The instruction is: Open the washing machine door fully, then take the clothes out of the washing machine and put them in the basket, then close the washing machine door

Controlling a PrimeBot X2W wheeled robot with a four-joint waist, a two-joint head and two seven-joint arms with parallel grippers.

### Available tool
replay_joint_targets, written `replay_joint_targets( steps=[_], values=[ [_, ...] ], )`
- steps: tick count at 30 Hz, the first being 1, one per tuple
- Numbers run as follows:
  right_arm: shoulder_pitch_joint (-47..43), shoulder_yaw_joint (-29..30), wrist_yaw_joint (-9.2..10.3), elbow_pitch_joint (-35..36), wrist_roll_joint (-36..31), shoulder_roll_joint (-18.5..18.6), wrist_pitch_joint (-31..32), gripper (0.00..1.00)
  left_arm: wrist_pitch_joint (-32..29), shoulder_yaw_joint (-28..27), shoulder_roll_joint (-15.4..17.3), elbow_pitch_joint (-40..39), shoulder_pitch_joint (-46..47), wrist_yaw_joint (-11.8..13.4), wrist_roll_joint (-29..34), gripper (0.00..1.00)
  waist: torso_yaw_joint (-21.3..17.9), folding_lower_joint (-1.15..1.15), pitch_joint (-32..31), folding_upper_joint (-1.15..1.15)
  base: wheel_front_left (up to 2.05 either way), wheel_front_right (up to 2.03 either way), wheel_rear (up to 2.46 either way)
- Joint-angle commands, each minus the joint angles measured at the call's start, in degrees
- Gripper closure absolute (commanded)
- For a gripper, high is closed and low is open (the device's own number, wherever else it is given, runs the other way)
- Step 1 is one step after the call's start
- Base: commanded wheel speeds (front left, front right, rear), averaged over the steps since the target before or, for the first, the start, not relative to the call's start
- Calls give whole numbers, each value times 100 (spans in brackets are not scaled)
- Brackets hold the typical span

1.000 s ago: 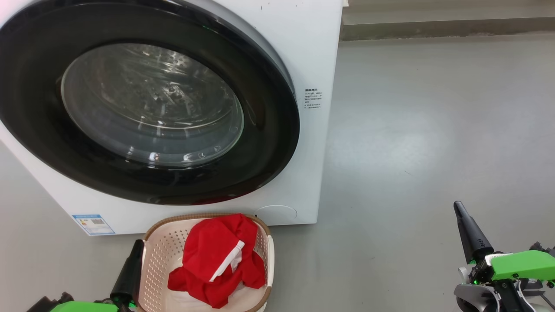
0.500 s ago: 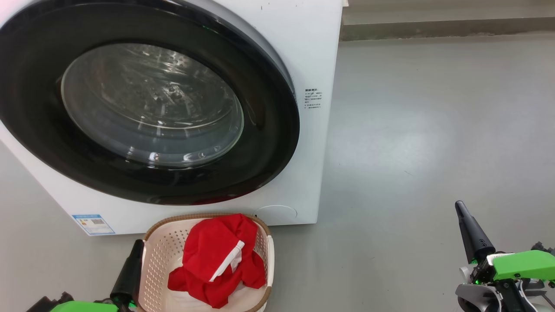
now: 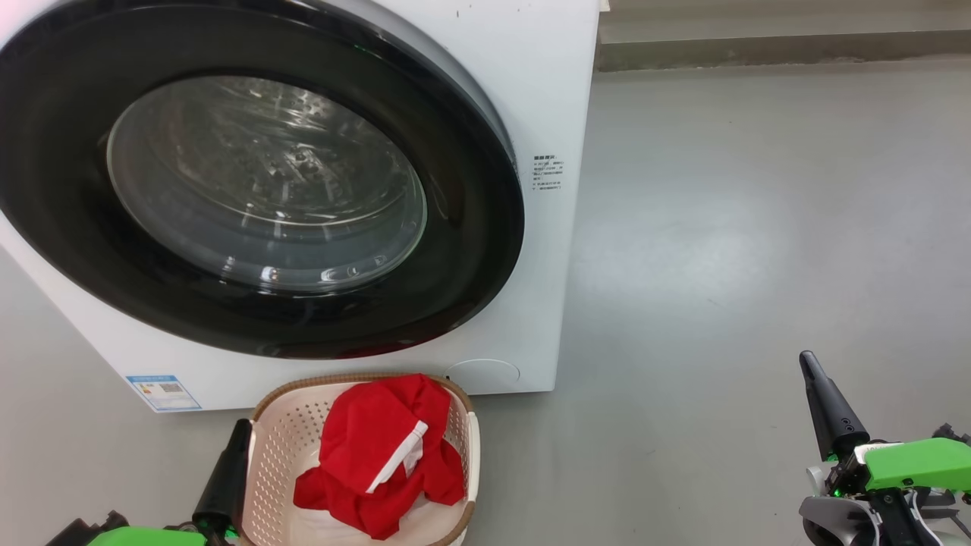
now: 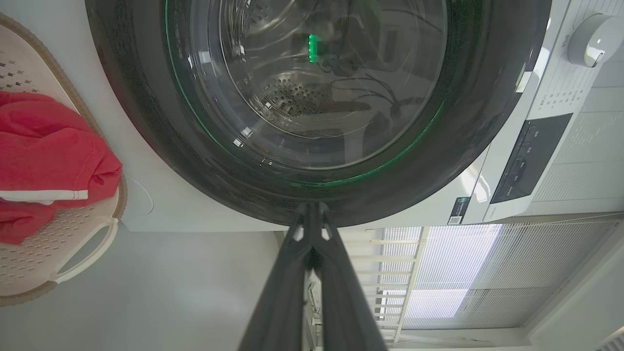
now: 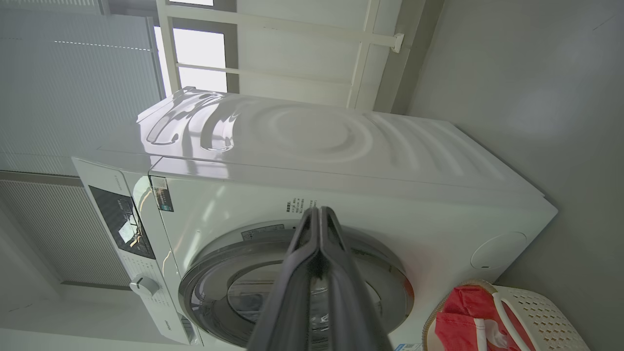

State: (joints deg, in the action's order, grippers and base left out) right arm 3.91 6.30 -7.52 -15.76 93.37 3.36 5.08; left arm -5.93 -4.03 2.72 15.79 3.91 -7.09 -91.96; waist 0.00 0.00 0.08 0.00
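Now the clothes (image 3: 372, 447) lie in the basket (image 3: 281, 455) before the closed washing machine door (image 3: 470, 250); left gripper (image 3: 243, 423) and right gripper (image 3: 806, 356) pinched together, empty.

I see the white washing machine (image 3: 546, 91) with its black-rimmed glass door (image 3: 250, 182) shut flush, and at six o'clock from that door the cream basket (image 3: 281, 455) stands upright, holding the crumpled red clothes (image 3: 372, 447).

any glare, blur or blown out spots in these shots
Head view: sharp, light reflections streak the washing machine door and a pale sheen lies on the floor. Left wrist view: green glow mirrored in the door, left tool soft up close. Right wrist view: window blown out, wavy reflections on top of the washing machine.
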Motion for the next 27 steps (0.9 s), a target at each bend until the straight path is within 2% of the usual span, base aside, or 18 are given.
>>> replay_joint_targets(
  steps=[1,27],
  values=[
    [241,-120,3,159,0,59,26,100,-28,-216,45,-152,252,-40,-48,100,0,0,0,0,0,0,0],
    [243,-93,3,158,-24,39,48,100,-36,-226,39,-152,253,-40,-40,100,0,0,0,0,0,0,0]
  ],
)
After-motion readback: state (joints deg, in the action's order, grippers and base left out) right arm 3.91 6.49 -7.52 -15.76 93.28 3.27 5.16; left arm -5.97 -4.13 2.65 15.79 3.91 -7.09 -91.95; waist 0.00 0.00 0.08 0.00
